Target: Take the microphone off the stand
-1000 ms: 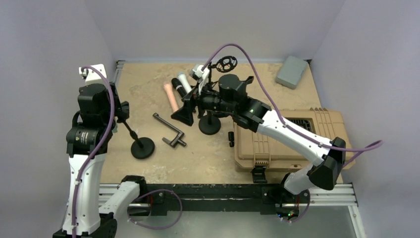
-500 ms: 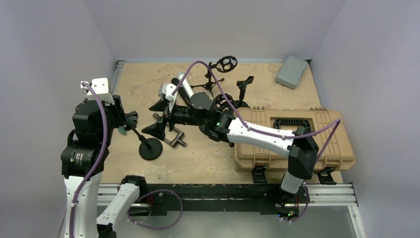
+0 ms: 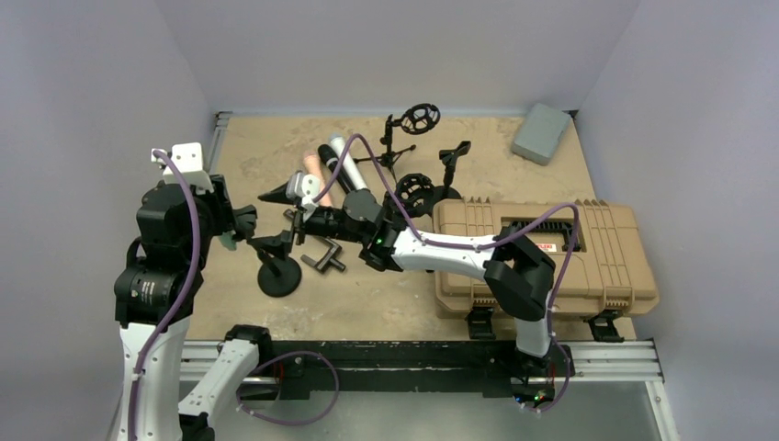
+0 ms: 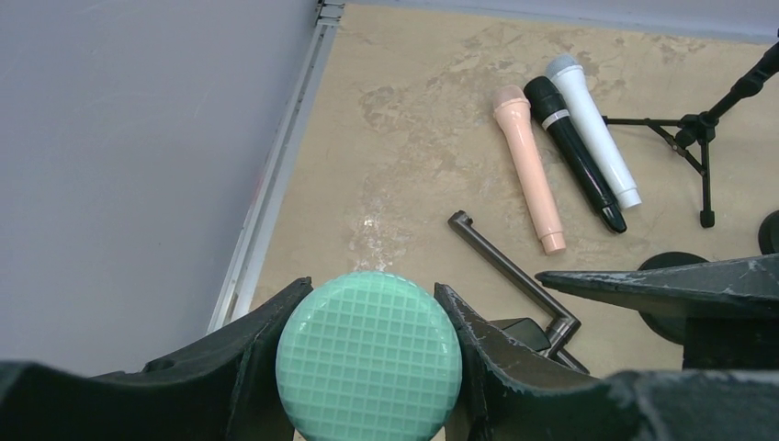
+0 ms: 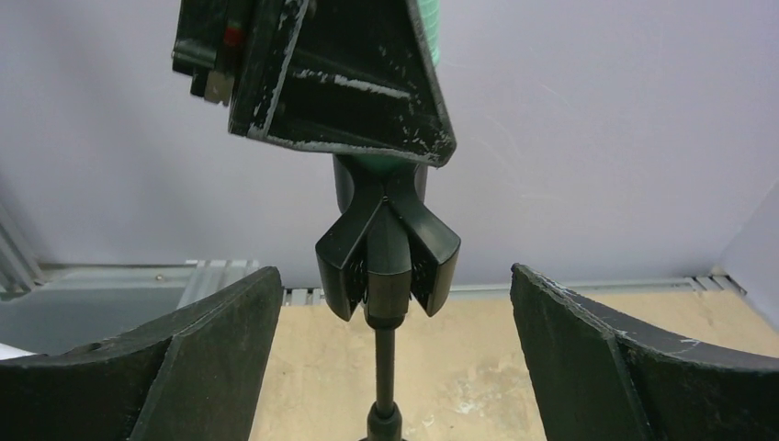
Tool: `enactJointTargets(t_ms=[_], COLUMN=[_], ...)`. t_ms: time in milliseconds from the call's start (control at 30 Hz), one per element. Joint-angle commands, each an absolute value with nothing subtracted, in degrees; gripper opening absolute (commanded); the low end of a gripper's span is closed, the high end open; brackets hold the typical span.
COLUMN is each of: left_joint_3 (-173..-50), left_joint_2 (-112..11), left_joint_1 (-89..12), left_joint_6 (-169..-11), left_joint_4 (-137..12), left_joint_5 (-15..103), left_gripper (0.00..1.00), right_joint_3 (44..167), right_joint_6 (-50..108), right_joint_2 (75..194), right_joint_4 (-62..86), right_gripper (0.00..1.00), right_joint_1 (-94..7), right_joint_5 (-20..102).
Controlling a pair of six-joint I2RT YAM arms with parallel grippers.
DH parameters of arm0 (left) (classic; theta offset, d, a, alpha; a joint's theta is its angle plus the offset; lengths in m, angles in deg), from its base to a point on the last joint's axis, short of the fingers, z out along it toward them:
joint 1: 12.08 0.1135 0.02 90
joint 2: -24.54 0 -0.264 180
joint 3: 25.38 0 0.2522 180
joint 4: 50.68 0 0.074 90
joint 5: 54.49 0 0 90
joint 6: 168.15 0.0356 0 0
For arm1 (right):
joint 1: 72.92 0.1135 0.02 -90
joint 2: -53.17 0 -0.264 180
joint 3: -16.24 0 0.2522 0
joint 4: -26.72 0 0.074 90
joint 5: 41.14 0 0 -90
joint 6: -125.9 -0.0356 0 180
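Note:
The green microphone (image 4: 368, 356) sits in the black clip (image 5: 388, 262) of a small round-based stand (image 3: 278, 276) at the left of the table. My left gripper (image 4: 368, 360) is shut on the microphone's mesh head; it shows in the top view (image 3: 241, 226) too. My right gripper (image 5: 392, 303) is open, its fingers (image 5: 211, 358) standing wide on either side of the clip and rod without touching them. In the top view the right gripper (image 3: 276, 222) reaches in from the right, just above the stand's base.
Pink (image 4: 528, 165), black (image 4: 574, 152) and white (image 4: 592, 129) microphones lie side by side behind the stand. A bent metal bar (image 4: 505, 266) lies next to the base. More stands (image 3: 418, 119) are at the back, a tan case (image 3: 551, 257) at the right, a grey box (image 3: 542, 133) in the back right corner.
My right arm has swung left from the middle stand to the left stand and now straddles its clip. The left gripper and stand shifted slightly to the right.

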State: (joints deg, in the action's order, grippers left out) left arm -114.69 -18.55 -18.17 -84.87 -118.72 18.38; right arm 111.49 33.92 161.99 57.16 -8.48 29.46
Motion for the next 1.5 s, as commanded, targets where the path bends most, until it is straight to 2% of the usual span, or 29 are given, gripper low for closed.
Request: enactJointTargets(t_ms=[0, 667, 900, 1000, 1133, 1233, 1333, 1467], left_joint_3=[-115.53, -115.96, -116.21, -116.30, -116.23, -116.25, -116.23, -116.25], left_joint_2=[-19.05, -19.64, -19.58, -19.57, -19.58, -19.64, -19.58, -19.62], left_joint_1=[-18.66, -18.67, -18.72, -18.67, -18.67, -18.67, -18.68, -18.69], left_joint_6=[-88.48, -88.26, -88.35, -88.35, -88.37, -88.37, -88.37, -88.41], left_joint_4=[-117.31, -117.44, -117.61, -117.71, -117.75, -117.63, -117.67, -117.71], left_joint_5=[20.04, 19.95, 20.04, 20.04, 20.13, 20.21, 20.26, 20.24], left_gripper=[0.00, 0.00, 0.00, 0.00, 0.00, 0.00, 0.00, 0.00], right_joint_3=[111.91, 118.43, 120.53, 120.70, 121.24, 121.37, 121.58, 121.59], right_joint_6=[37.97, 36.39, 34.03, 33.84, 33.63, 33.57, 33.37, 33.27], right_joint_2=[162.56, 168.52, 170.31, 170.69, 171.32, 171.47, 171.59, 171.53], right_joint_4=[65.91, 65.70, 65.03, 64.96, 64.53, 64.18, 64.02, 64.18], right_gripper=[0.91, 0.80, 0.69, 0.69, 0.74, 0.73, 0.68, 0.56], right_joint_1=[-8.15, -7.83, -7.82, -7.80, -7.80, -7.80, -7.80, -7.80], right_joint_5=[26.34, 25.69, 26.94, 26.99, 27.21, 27.58, 27.60, 27.62])
